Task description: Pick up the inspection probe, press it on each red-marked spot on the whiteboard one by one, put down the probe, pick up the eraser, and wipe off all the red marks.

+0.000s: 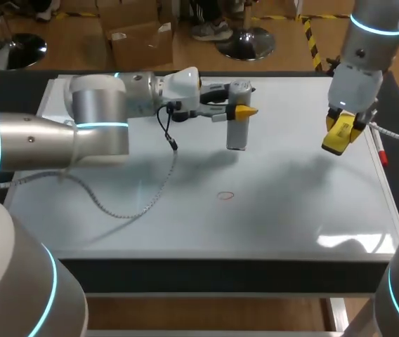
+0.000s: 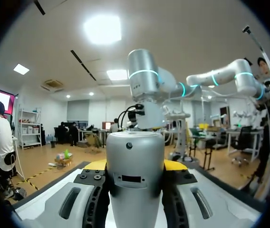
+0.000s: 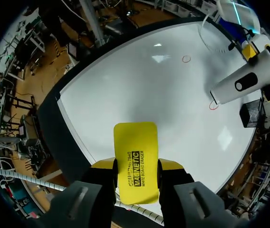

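My left gripper (image 1: 238, 111) is shut on the grey cylindrical inspection probe (image 1: 236, 132), which it holds upright over the back middle of the whiteboard (image 1: 291, 210). In the left wrist view the probe (image 2: 135, 175) fills the space between the yellow fingertips (image 2: 96, 165). Its lower end shows by a small red ring (image 3: 213, 105); contact cannot be told. A second red ring (image 1: 226, 196) lies nearer the front. My right gripper (image 1: 340, 137) hangs above the board's right side, shut on the yellow eraser (image 3: 136, 161).
A red-tipped marker pen (image 1: 382, 152) lies along the board's right edge. A thin cable (image 1: 150, 193) dangles from my left arm over the board's left half. The board's front edge borders a dark table rim (image 1: 220, 270).
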Controlling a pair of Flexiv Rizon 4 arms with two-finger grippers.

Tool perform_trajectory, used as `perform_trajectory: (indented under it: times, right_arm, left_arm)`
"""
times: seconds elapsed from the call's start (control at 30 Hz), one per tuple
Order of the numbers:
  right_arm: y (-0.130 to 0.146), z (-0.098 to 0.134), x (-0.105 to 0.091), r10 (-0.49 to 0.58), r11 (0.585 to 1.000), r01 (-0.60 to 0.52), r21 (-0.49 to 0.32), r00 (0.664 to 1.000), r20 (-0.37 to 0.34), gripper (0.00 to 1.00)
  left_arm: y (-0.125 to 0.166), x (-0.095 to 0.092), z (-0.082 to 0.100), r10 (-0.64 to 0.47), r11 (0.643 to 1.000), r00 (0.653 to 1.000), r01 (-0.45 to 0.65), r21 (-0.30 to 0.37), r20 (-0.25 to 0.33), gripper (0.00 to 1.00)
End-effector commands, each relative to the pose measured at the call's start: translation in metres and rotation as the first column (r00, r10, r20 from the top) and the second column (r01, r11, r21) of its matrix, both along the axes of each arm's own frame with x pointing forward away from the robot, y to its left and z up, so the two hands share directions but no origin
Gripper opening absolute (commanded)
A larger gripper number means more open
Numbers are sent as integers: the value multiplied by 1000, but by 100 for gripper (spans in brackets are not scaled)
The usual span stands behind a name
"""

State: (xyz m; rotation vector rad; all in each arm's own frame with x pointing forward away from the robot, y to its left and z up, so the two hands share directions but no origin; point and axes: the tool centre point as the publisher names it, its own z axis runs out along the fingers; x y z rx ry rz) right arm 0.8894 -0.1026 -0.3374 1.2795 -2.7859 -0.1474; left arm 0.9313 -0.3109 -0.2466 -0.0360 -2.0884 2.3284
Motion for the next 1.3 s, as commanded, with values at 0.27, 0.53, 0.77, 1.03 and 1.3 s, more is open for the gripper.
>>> perform_trajectory:
  times: [0.27, 0.53, 0.77, 1.03, 1.3]
  right_arm:
    - [0, 0, 1, 2, 1000, -2, -4, 1000, 0, 0]
    - [0, 0, 1, 2, 1000, -2, -4, 1000, 0, 0]
    - [0, 0, 1, 2, 1000, -2, -4, 1000, 0, 0]
    - [0, 0, 1, 2, 1000, -2, -4, 1000, 0, 0]
    - [0, 0, 1, 2, 1000, -2, -4, 1000, 0, 0]
  left_arm:
    - [1, 18, -10, -22, 1000, 1000, 22, -9, 3, 0]
    - [1, 21, -18, 6, 1000, 1000, -6, 0, -23, 0]
    - [0, 21, -22, 13, 1000, 999, -13, -1, -32, 0]
    - [2, 20, -28, 24, 1000, 999, -24, 5, -32, 0]
    - [4, 21, -31, 27, 1000, 999, -27, 10, -33, 0]
